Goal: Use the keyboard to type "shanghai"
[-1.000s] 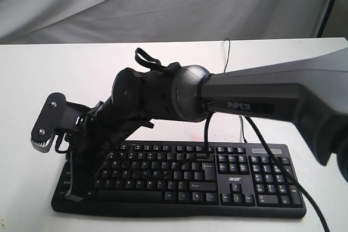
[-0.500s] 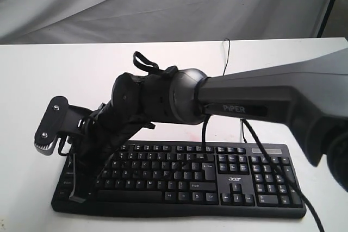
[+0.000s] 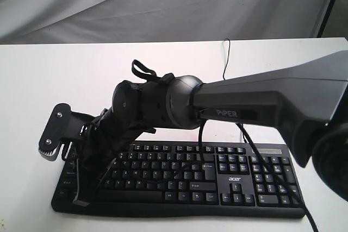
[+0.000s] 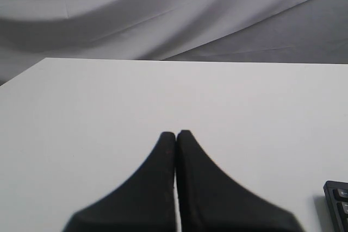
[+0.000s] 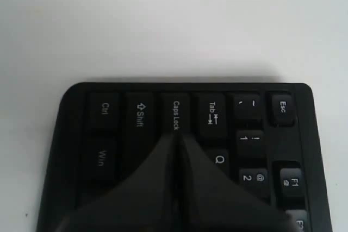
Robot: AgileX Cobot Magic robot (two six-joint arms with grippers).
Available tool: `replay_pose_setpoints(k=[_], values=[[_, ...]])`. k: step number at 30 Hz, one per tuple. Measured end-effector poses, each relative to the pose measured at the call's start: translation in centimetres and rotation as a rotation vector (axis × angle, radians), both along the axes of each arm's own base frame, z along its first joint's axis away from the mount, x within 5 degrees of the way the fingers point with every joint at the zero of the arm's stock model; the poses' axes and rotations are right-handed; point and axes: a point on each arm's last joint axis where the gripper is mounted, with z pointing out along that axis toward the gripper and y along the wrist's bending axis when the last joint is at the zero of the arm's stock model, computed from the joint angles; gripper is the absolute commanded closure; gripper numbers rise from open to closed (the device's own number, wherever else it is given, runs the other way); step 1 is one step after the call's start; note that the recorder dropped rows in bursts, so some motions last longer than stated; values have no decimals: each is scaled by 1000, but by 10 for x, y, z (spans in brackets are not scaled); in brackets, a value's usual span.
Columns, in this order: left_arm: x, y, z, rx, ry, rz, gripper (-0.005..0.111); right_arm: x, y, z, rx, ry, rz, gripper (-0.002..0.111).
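At the lower edge of the exterior frame lies the wide black full-size keyboard with white-lettered keys (image 3: 217, 177), flat on the smooth white tabletop (image 3: 54, 80). The right gripper (image 3: 80, 196) points down at the keyboard's left end. Its black fingers are pressed together with nothing between them, the tips over the Caps Lock key (image 5: 175, 115). The grey and black arm marked "PiPER" (image 3: 261, 101) reaches in from the right of the frame. The left gripper (image 4: 175, 133) is likewise clenched and empty, over bare tabletop. A thin black cable (image 3: 225, 58) runs towards the table's far edge. Behind it, creased pale grey cloth (image 3: 163, 4) fills the top of the frame.
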Motion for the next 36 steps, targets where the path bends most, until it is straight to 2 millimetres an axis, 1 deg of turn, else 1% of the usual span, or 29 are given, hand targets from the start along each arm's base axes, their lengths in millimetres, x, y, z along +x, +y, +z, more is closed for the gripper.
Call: replay_pose_setpoints(k=[23, 30, 36], values=[[0, 0, 0, 0, 0, 0, 106, 0, 0, 0, -4, -5, 3, 108], [0, 0, 0, 0, 0, 0, 106, 1, 0, -8, -14, 3, 1, 108], [0, 0, 0, 0, 0, 0, 106, 1, 0, -8, -14, 1, 0, 108]])
